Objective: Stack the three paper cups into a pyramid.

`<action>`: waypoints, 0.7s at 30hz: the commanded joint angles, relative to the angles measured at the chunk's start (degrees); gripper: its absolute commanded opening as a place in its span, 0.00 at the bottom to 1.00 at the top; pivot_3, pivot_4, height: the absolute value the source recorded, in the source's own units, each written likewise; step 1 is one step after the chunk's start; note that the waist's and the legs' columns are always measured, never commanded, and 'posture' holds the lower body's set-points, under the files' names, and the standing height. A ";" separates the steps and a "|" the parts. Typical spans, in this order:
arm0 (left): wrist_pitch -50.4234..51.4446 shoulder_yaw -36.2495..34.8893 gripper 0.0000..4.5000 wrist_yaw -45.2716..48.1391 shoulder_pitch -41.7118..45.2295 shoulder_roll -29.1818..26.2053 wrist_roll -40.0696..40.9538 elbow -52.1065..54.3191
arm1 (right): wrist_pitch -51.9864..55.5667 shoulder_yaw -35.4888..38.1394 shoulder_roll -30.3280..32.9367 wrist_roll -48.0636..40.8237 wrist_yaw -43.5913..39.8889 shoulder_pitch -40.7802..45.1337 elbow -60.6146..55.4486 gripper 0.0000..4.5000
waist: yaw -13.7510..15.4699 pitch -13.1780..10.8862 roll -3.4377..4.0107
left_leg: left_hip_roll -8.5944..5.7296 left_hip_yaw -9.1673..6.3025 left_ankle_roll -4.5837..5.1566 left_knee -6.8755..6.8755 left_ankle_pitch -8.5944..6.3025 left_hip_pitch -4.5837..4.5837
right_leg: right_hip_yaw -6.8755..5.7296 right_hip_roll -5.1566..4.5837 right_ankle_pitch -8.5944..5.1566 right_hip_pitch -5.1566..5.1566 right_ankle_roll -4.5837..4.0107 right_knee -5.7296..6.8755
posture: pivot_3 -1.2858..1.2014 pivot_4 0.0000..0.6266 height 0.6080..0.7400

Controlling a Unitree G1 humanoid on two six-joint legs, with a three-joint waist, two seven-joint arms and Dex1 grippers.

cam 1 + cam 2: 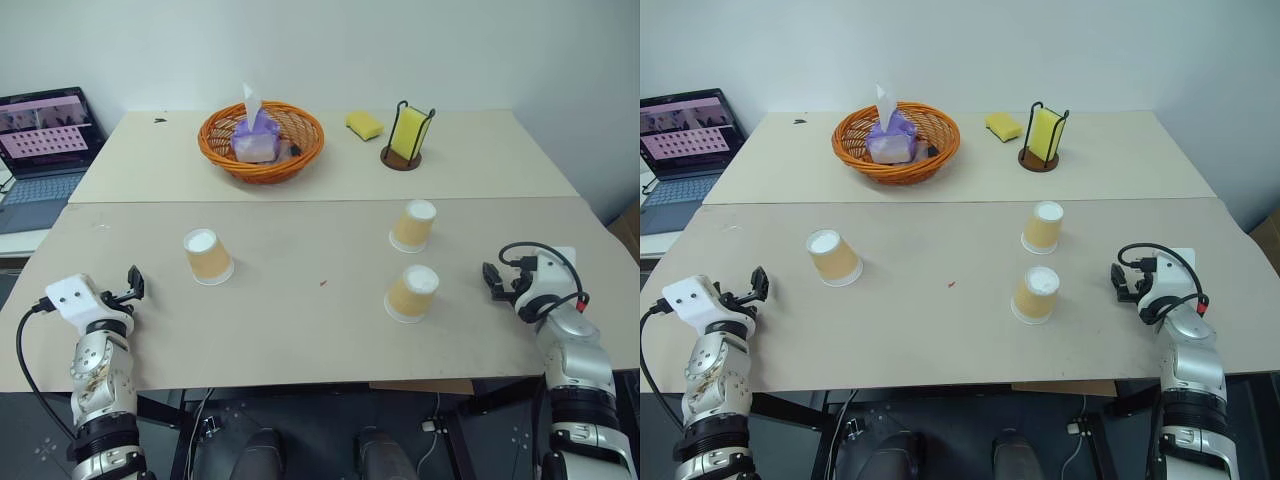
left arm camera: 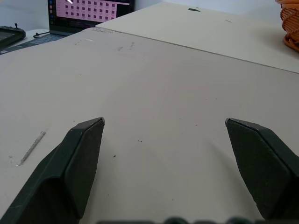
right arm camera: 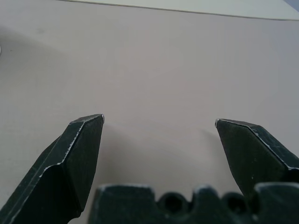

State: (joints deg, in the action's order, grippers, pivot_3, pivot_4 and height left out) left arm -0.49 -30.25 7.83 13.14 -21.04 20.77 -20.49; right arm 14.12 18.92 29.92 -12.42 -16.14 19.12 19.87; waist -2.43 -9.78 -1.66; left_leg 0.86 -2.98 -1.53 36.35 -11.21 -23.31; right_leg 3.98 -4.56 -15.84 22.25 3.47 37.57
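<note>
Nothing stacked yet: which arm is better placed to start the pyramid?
Probably the right. Its open end effector sits beside the two neighbouring cups, which stand upside down; the open left end effector has only the lone cup nearby.

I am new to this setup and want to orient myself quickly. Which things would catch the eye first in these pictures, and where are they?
Three paper cups stand upside down and apart on the near table: one toward the left, two close together toward the right. Behind them, on the far table, sits an orange basket holding a purple tissue pack, with a yellow sponge in a black holder to its right. The left gripper and right gripper hover open near the table's edges, holding nothing.
</note>
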 commanded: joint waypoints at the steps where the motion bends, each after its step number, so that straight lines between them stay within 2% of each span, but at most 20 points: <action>1: -0.56 -1.14 0.98 -0.08 2.43 -0.81 1.43 -0.44 | -1.99 1.18 0.35 -0.23 0.37 0.90 -1.00 1.00 | 0.01 0.00 0.00 | 0.00 0.00 0.00 0.00 0.00 0.00 | 0.00 0.00 0.00 0.00 0.00 0.00 | 0.52 0.24 1.00; 4: 2.67 -3.25 0.98 -1.57 9.35 -1.28 6.01 -1.30 | -2.01 0.96 0.21 -0.07 0.55 1.10 -0.75 1.00 | 0.30 -0.01 -0.03 | 0.00 -0.03 -0.01 0.02 0.00 -0.01 | -0.04 0.01 0.00 0.00 0.00 0.04 | 0.52 0.24 1.00; 8: 10.78 -1.67 0.98 0.34 16.95 -0.86 14.84 10.07 | -2.12 0.97 0.38 -0.04 0.46 1.25 -0.26 1.00 | 0.62 -0.03 -0.05 | -0.03 -0.07 -0.02 0.08 0.01 -0.15 | -0.08 -0.02 0.00 0.01 0.00 -0.01 | 0.52 0.24 1.00; 10: 17.01 1.80 0.98 2.96 18.17 -0.71 19.73 18.41 | -2.12 0.98 0.39 -0.01 0.51 1.20 -0.21 1.00 | 0.51 -0.02 -0.05 | -0.05 -0.05 -0.02 0.09 0.01 -0.21 | -0.08 -0.06 0.01 0.03 0.01 -0.05 | 0.52 0.24 1.00; 12: 23.61 9.19 0.98 9.89 15.90 -2.61 23.77 29.90 | -2.03 0.94 0.25 0.02 0.66 0.92 -0.45 1.00 | 0.23 -0.02 -0.05 | -0.04 -0.03 -0.02 0.08 0.01 -0.23 | -0.06 -0.06 0.01 0.03 0.01 -0.01 | 0.52 0.24 1.00; 15: 26.97 16.36 0.98 17.41 11.07 -6.15 24.42 40.17 | -1.88 1.01 0.25 -0.09 0.60 0.32 -1.01 1.00 | -0.23 0.01 0.05 | -0.04 -0.01 -0.02 0.01 0.01 -0.19 | -0.02 -0.06 0.01 0.03 0.01 0.00 | 0.52 0.24 1.00; 18: 25.27 20.60 0.98 22.34 5.86 -9.33 19.61 43.07 | -1.41 1.26 0.87 -0.29 -0.01 -0.75 -2.28 1.00 | -0.79 0.05 0.13 | 0.02 0.08 -0.02 -0.10 0.01 0.07 | 0.15 0.07 0.00 0.01 0.00 0.00 | 0.52 0.24 1.00; 21: 22.29 22.88 0.98 28.33 -0.06 -12.33 15.19 41.85 | -0.32 1.73 4.02 -1.11 -4.05 -2.31 -2.83 1.00 | -1.18 0.12 0.31 | 0.10 0.05 -0.01 -0.24 0.03 0.27 | 0.15 0.18 -0.02 -0.03 -0.07 0.08 | 0.52 0.24 1.00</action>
State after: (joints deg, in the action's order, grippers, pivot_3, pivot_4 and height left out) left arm 24.45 -7.69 32.84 14.11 -31.89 38.55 20.96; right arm 14.00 18.93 31.21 -12.57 -17.91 16.71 19.66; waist -3.61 -9.66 -1.35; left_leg 0.95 -2.92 -1.54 36.11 -11.18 -23.05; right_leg 4.15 -4.39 -15.87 22.21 3.38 37.63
